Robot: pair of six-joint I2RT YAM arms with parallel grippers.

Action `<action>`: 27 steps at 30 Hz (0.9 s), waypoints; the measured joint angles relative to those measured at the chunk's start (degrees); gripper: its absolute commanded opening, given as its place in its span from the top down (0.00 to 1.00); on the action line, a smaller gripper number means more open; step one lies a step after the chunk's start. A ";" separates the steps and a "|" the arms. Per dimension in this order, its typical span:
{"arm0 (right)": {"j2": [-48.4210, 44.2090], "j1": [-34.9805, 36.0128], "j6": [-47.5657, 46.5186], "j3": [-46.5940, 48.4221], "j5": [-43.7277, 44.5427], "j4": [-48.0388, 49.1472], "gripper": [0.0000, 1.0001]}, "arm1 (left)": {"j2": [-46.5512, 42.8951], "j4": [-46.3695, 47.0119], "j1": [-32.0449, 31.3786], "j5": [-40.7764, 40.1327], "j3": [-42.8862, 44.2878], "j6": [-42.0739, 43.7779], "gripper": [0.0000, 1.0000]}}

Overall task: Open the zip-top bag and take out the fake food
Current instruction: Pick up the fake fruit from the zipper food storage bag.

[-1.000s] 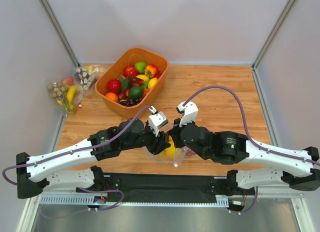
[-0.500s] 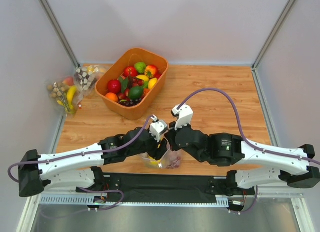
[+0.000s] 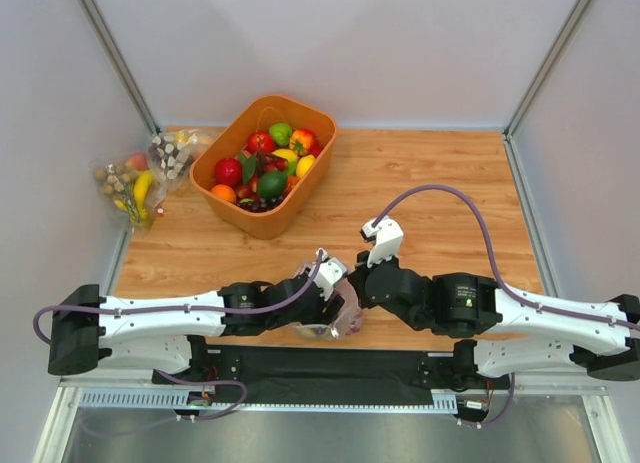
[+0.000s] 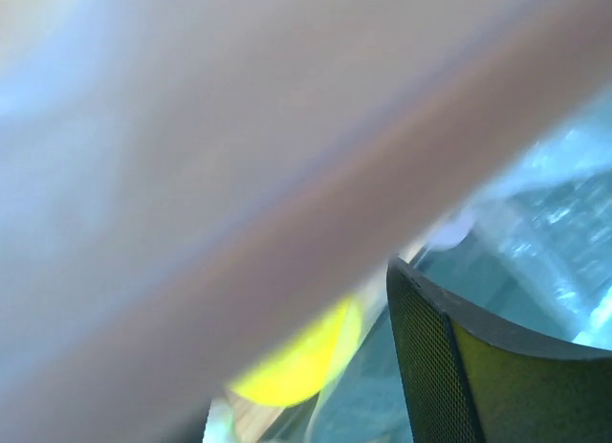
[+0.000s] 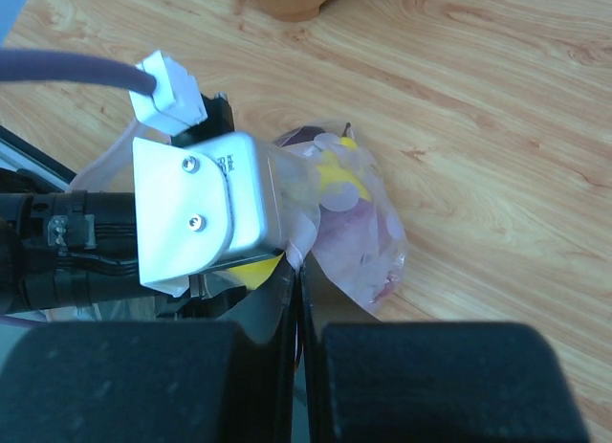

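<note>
The zip-top bag (image 3: 347, 321) lies crumpled on the wood near the table's front edge, between my two grippers. In the right wrist view the zip-top bag (image 5: 373, 242) shows a yellow fruit (image 5: 337, 170) and a purple piece (image 5: 346, 234) of the fake food inside. My right gripper (image 5: 298, 271) is shut on a fold of the bag's edge. My left gripper (image 3: 330, 308) reaches into the bag's mouth. Its own view is mostly blurred film, with one finger (image 4: 478, 376) standing far to the right, jaws apart, and a yellow fruit (image 4: 296, 366) beside it.
An orange basket (image 3: 270, 221) full of plastic fruit stands at the back left. Two clear bags, one with a banana (image 3: 135, 188) and one with nuts (image 3: 175, 148), lie by the left wall. Bare wood stretches to the right.
Both grippers and the bag have come down and toward the near edge, so the bag now rests on the table. The left jaws have spread wider. The right gripper stays shut.
</note>
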 measured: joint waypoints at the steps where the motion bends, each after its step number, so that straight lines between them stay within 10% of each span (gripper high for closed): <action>1: -0.28 0.00 0.02 0.00 0.15 0.07 1.00 | 0.00 -0.90 -0.26 -0.57 0.00 0.00 0.26; 27: -1.73 -0.26 1.09 -0.92 -0.94 0.63 1.00 | 3.98 -0.63 -1.51 -6.62 -3.10 -2.56 0.05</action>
